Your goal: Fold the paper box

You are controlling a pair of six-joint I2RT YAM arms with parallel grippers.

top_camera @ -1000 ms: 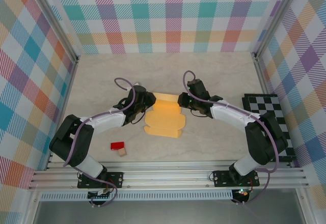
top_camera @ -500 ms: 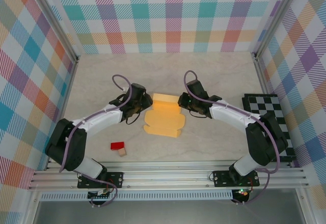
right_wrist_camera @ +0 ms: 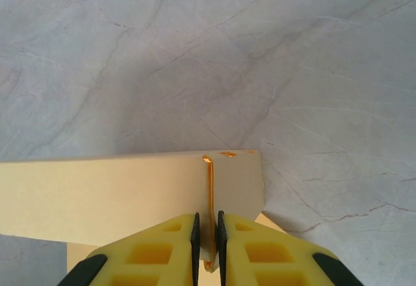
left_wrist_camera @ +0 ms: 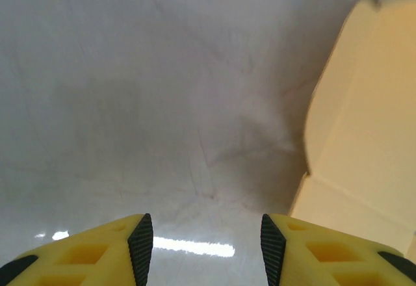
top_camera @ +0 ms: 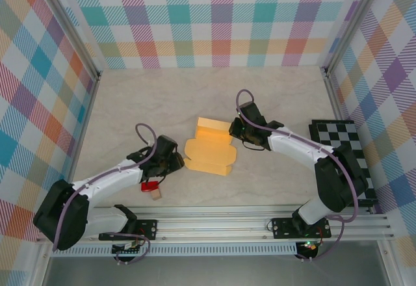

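The paper box (top_camera: 209, 149) is pale yellow-orange card lying partly folded in the middle of the table, with one flap raised along its far edge. My right gripper (top_camera: 233, 130) is at that far right corner. In the right wrist view it (right_wrist_camera: 207, 235) is shut on a standing fold of the card (right_wrist_camera: 117, 195). My left gripper (top_camera: 177, 162) sits just left of the box's near left corner, apart from it. Its jaws (left_wrist_camera: 207, 247) stand open over bare table, and the box's edge (left_wrist_camera: 364, 123) lies off to the right.
A small red block (top_camera: 150, 186) and a tiny tan cube (top_camera: 156, 195) lie close beside the left forearm, near the front rail. A black-and-white checkered mat (top_camera: 344, 149) lies at the right. Plaid walls enclose the table (top_camera: 273, 97) on three sides.
My left gripper has let go of the box's left side, opened, and drawn back toward the near left. The right gripper has kept its hold and barely moved.
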